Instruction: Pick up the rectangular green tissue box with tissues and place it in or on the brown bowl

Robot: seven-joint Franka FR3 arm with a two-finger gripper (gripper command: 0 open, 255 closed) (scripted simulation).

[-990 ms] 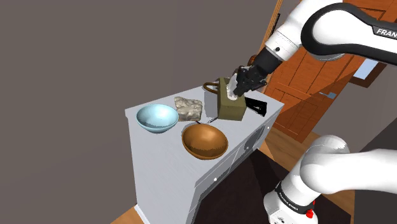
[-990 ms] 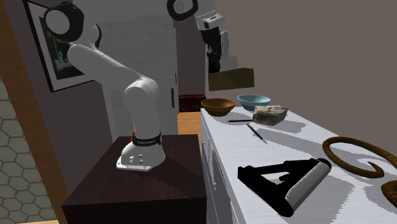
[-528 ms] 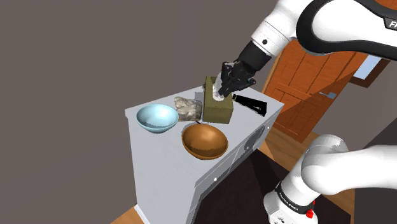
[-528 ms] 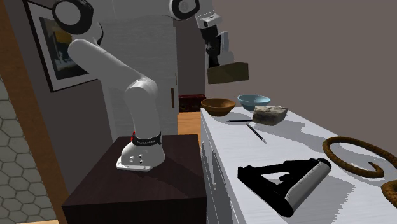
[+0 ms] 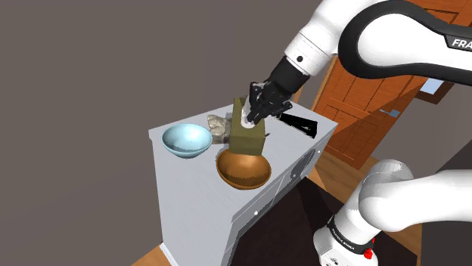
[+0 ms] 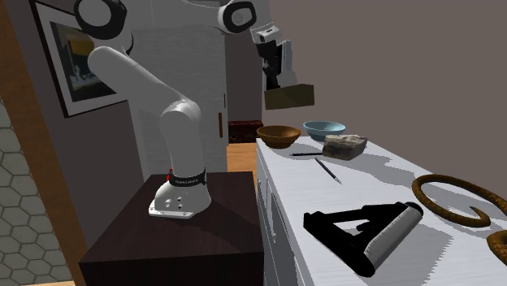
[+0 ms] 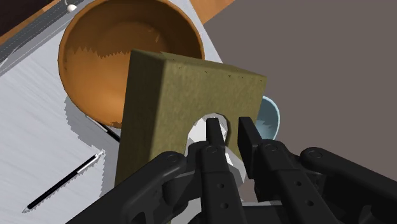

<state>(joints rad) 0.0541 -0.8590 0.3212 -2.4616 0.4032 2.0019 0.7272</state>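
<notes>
Shoulder view: the gripper (image 5: pixel 254 108) pinches the olive-green tissue box (image 5: pixel 246 137) at its top opening, where a white tissue (image 5: pixel 244 119) shows. The box overlaps the far rim of the brown bowl (image 5: pixel 243 168), lying at the bowl's 12 o'clock. On the white cabinet (image 5: pixel 189 204), a blue bowl (image 5: pixel 187 140) sits at the brown bowl's 10 o'clock, a rock (image 5: pixel 218 125) at 11 o'clock behind the box, and a black tool (image 5: pixel 299 124) at 2 o'clock. A wooden door (image 5: pixel 355 113) stands beyond.

Second exterior view: this angle shows height. The tissue box (image 6: pixel 288 96) hangs clear of the cabinet (image 6: pixel 382 175) under the gripper (image 6: pixel 273 71), at about 1 o'clock of the brown bowl (image 6: pixel 279 135). Also visible here are a pen (image 6: pixel 328 170), a curved brown piece (image 6: pixel 455 203) and the dark stand (image 6: pixel 175 244). The rock (image 6: pixel 345 145) lies just beside the blue bowl (image 6: pixel 324 129), and the black tool (image 6: pixel 366 231) lies nearest the camera.

Wrist view: the grip itself shows. The fingers (image 7: pixel 214 137) of the gripper (image 7: pixel 230 133) stand close together, clasping the box wall at the cut-out, one tip inside it. The tissue box (image 7: pixel 172 108) hides part of the brown bowl (image 7: pixel 121 57) and most of the blue bowl (image 7: pixel 270 114). The pen (image 7: pixel 63 184) lies on the cabinet top near the brown bowl.
</notes>
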